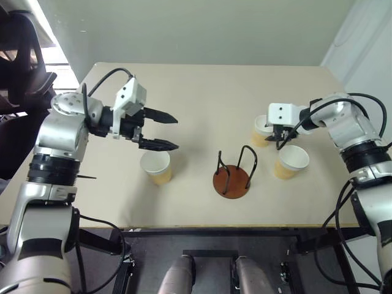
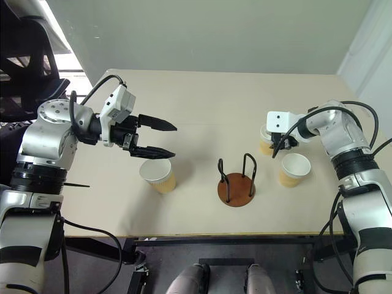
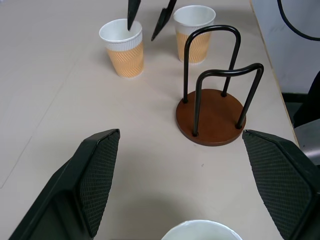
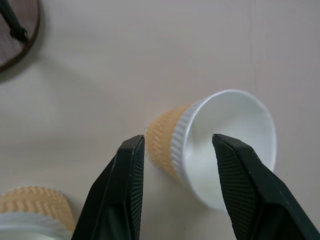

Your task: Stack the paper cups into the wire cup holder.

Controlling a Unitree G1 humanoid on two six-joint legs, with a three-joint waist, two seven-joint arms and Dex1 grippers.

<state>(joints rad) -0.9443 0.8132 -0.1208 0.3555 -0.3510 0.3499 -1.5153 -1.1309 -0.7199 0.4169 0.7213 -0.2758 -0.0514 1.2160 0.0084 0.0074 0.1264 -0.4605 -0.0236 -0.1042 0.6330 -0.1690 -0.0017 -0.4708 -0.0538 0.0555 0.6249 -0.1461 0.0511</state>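
Left eye view, left side: the left pincer (image 1: 164, 130) hangs above the worktop (image 1: 202, 92) with its fingers spread wide and nothing between them; the near-left cup (image 1: 157, 166) stands upright just below it, toward 6 o'clock.
Centre: the wire cup holder (image 1: 233, 174) stands at about 3 o'clock from that cup, well apart from it; its brown base is bare and no cup sits between the two wire loops.
Right side: the right pincer (image 1: 278, 138) points down at the far-right cup (image 1: 261, 130), with the near-right cup (image 1: 291, 161) just beside, toward 5 o'clock.
Key relation: in the right wrist view the far-right cup (image 4: 215, 145) lies directly ahead of the half-open fingers (image 4: 125, 190), its long axis upright and its mouth up; the fingers sit above it without clamping it.
Nearer arm: the right, judged not yet ready to close on this cup.
Cup contents: all three cups look empty.
Task state: no cup stacked yet.
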